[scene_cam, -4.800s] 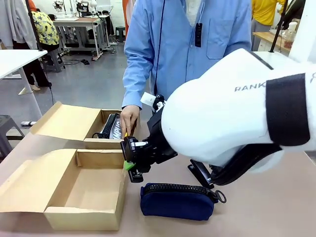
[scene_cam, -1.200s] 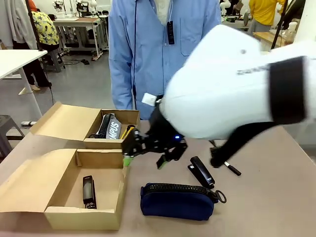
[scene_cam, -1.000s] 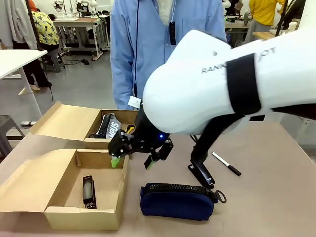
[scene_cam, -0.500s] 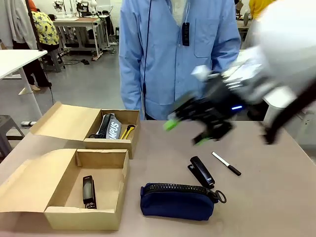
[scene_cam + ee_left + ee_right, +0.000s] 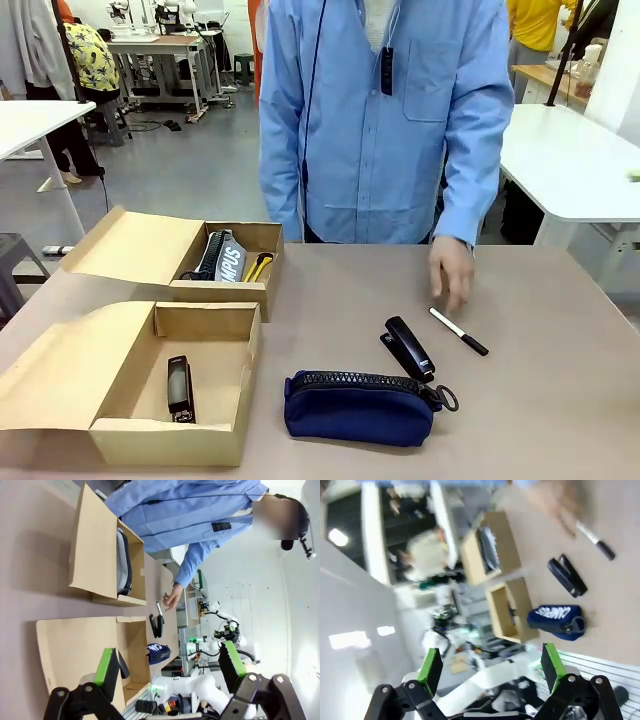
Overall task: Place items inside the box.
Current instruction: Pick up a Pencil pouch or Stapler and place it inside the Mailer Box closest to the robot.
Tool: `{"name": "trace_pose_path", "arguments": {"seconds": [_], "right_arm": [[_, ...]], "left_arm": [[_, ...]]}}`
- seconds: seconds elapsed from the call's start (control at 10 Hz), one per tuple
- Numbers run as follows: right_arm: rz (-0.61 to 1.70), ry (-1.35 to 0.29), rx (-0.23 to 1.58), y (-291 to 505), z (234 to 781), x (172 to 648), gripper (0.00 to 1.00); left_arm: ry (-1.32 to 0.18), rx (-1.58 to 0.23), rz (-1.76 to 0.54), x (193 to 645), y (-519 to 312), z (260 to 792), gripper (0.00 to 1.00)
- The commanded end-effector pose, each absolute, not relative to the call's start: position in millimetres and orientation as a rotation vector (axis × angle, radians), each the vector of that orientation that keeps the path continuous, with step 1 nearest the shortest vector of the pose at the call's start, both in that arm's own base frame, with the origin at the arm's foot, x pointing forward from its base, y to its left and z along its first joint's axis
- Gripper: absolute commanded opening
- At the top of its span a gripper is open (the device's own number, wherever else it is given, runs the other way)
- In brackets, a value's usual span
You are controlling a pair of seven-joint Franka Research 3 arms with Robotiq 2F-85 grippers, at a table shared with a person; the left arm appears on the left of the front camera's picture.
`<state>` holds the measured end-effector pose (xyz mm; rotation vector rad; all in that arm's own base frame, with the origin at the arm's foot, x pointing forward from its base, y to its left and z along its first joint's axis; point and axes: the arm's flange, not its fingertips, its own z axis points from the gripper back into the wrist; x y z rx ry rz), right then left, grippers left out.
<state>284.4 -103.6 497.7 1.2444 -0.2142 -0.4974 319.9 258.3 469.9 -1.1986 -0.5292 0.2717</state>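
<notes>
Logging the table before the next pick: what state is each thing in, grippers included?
Near box: lid open, one black tool inside.
Far box: lid open, partly filled.
Pouch: zipped shut, on the table.
Stapler: closed, on the table.
Marker: lying on the table.
Left gripper: open, empty.
Right gripper: open, empty.

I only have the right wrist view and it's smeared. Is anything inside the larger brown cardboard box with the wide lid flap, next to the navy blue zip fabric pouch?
Observer: Yes, in the front view one slim black object lies flat on the floor of the larger brown cardboard box.
Operator: What's going on outside it?
Observer: The person's hand hangs fingers-down at the far end of the black-and-white marker pen; whether they touch I cannot tell.
Operator: And on the robot's left?
Observer: The left gripper is open, nothing between its fingers.
</notes>
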Motion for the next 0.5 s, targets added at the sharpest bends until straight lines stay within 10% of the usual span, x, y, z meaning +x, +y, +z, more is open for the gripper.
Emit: {"name": "trace_pose_path", "arguments": {"seconds": [0.0,0.2,0.4], "right_arm": [[-0.469,-0.260,1.483,-100.7,385.6,234.5,1.00],[-0.528,-0.280,1.335,-92.3,348.0,212.2,1.00],[-0.552,-0.270,1.420,-168.4,436.9,272.2,1.00]], "left_arm": [[-0.547,-1.209,0.250,319.3,257.3,471.3,1.00],[-0.547,-1.209,0.250,319.3,257.3,471.3,1.00],[-0.547,-1.209,0.250,319.3,257.3,471.3,1.00]]}}
